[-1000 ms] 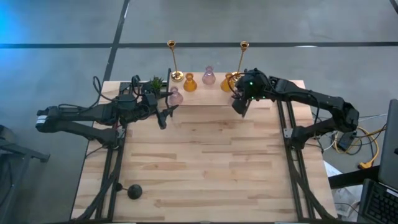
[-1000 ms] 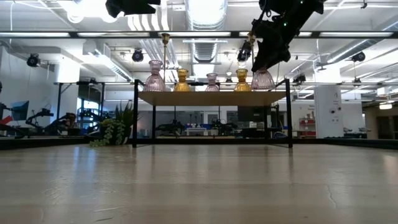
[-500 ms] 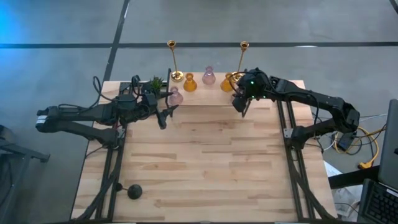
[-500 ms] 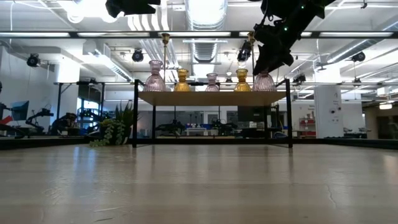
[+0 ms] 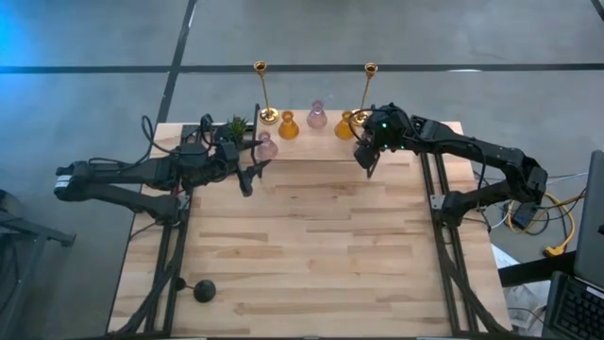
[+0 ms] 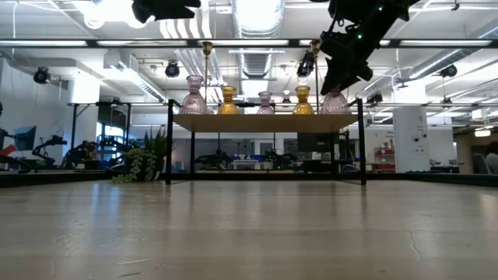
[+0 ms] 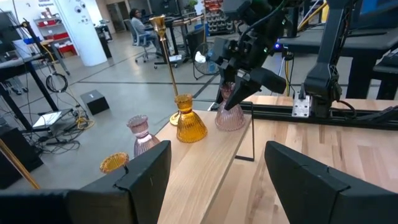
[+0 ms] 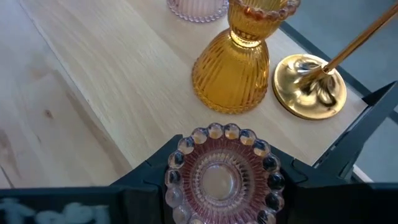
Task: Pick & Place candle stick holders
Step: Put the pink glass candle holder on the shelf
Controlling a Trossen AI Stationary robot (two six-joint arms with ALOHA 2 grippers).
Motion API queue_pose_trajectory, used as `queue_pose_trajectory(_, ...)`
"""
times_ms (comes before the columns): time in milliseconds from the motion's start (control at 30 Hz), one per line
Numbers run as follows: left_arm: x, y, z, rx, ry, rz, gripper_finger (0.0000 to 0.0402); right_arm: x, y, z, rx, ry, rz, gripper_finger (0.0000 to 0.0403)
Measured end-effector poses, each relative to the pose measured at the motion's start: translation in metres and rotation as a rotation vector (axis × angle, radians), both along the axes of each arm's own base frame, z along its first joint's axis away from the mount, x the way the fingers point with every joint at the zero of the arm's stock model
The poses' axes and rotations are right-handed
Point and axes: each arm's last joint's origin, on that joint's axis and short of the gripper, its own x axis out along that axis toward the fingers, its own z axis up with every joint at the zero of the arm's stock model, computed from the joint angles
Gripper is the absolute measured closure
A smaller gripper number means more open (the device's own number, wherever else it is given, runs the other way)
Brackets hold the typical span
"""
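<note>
On the raised wooden shelf (image 5: 311, 142) at the table's far edge stand two tall brass sticks (image 5: 261, 90) (image 5: 368, 90), two amber glass holders (image 5: 288, 125) (image 5: 345, 124) and two pink glass holders (image 5: 317, 114) (image 5: 266, 144). My right gripper (image 5: 366, 159) is shut on a third pink holder (image 8: 224, 180) at the shelf's right end, in front of the right amber holder (image 8: 233, 68). My left gripper (image 5: 251, 176) is open and empty, in the air by the shelf's left end. A black stemmed holder (image 5: 204, 291) lies on the table near the front left corner. My right gripper pinches the pink holder's beaded top rim (image 8: 180, 158) between its two fingers (image 8: 146, 180), one on each side. The fingers come from above, pointing down. The holder stays upright below them (image 6: 336, 101), its base at the shelf top; whether it rests there I cannot tell.
A small green potted plant (image 5: 234, 126) stands at the shelf's left end, behind my left arm. The shelf has thin black legs (image 6: 169, 148) (image 6: 362, 148). The wide wooden table top (image 5: 311, 255) lies in front of the shelf.
My right gripper, still shut on the pink holder, has gone a little toward the table's right and far edges, and the holder has shifted with it along the shelf's right end, staying upright.
</note>
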Motion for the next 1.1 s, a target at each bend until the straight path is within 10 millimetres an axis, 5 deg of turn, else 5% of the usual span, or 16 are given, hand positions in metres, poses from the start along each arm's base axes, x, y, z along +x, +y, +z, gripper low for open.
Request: queue_pose_trajectory(1100, 0.0000, 0.0000, -0.0002, -0.012, -0.004, 0.001, 0.0138, -0.0068, 0.0036, 0.0002, 0.025, 0.022, -0.017, 0.0242)
